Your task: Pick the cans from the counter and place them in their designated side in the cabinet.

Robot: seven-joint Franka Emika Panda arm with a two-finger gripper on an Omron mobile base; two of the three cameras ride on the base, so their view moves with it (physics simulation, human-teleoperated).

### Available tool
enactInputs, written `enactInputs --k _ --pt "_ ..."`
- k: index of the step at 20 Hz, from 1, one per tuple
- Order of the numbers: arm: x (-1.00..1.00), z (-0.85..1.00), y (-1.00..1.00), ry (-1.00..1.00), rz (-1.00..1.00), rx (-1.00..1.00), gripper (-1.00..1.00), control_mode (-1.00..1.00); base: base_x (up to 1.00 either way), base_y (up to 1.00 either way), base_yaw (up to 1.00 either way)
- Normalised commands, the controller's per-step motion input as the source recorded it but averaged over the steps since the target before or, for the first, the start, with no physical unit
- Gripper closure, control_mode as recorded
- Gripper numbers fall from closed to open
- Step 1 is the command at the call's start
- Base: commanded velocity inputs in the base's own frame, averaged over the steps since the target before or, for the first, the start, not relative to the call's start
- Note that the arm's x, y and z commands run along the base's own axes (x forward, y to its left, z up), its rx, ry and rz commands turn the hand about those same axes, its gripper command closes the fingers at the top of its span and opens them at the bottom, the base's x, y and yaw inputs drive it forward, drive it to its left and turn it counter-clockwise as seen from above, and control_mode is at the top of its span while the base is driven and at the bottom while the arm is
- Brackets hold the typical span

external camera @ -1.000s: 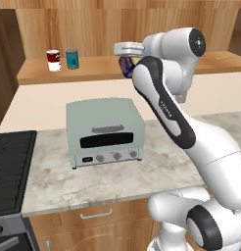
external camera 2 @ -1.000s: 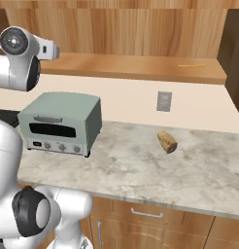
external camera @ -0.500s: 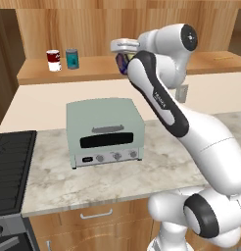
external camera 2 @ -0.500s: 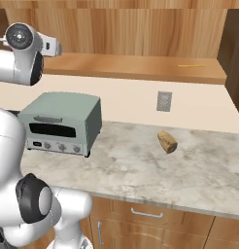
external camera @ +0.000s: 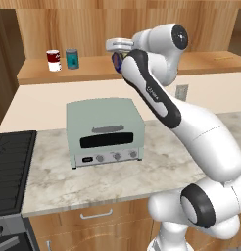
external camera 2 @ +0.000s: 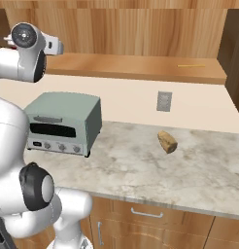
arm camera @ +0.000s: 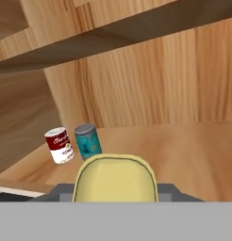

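Note:
My gripper (external camera: 116, 55) is shut on the dark blue can (external camera: 115, 61), held just above the cabinet shelf (external camera: 93, 69) near its middle. In the hand view the can's yellow top (arm camera: 115, 180) sits close at the bottom, hiding the fingertips. The teal can (external camera: 72, 58) stands upright at the shelf's left end, well to the left of my gripper. From the hand it appears ahead and slightly left as the teal can (arm camera: 88, 140) on the shelf board (arm camera: 184, 146). The marbled counter (external camera: 117, 176) lies below.
A red-and-white can (external camera: 53, 60) stands just left of the teal one, seen also as the red-and-white can (arm camera: 60, 145). A mint toaster oven (external camera: 105, 130) sits on the counter under the shelf, a black stove (external camera: 10, 166) to its left. A brown lump (external camera 2: 167, 141) lies on the counter (external camera 2: 141, 165).
My arm has swung a little to the left along the shelf with the dark blue can still in the gripper. The cans on the shelf have not moved.

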Motion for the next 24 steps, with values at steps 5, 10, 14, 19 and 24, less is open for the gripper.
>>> enactInputs --k 5,10,14,19,24 --pt "0.22 -0.08 0.07 0.00 0.01 0.00 1.00 -1.00 0.00 0.00 0.00" --pt "0.22 -0.06 0.06 0.00 0.02 0.00 1.00 -1.00 0.00 0.00 0.00" --pt "0.22 -0.03 0.07 0.00 0.02 0.00 1.00 -1.00 0.00 0.00 0.00" --pt "0.20 -0.02 0.12 0.00 0.01 0.00 1.00 -1.00 0.00 0.00 0.00" --pt "0.21 0.00 0.15 0.00 0.01 0.00 1.00 -1.00 0.00 0.00 0.00"
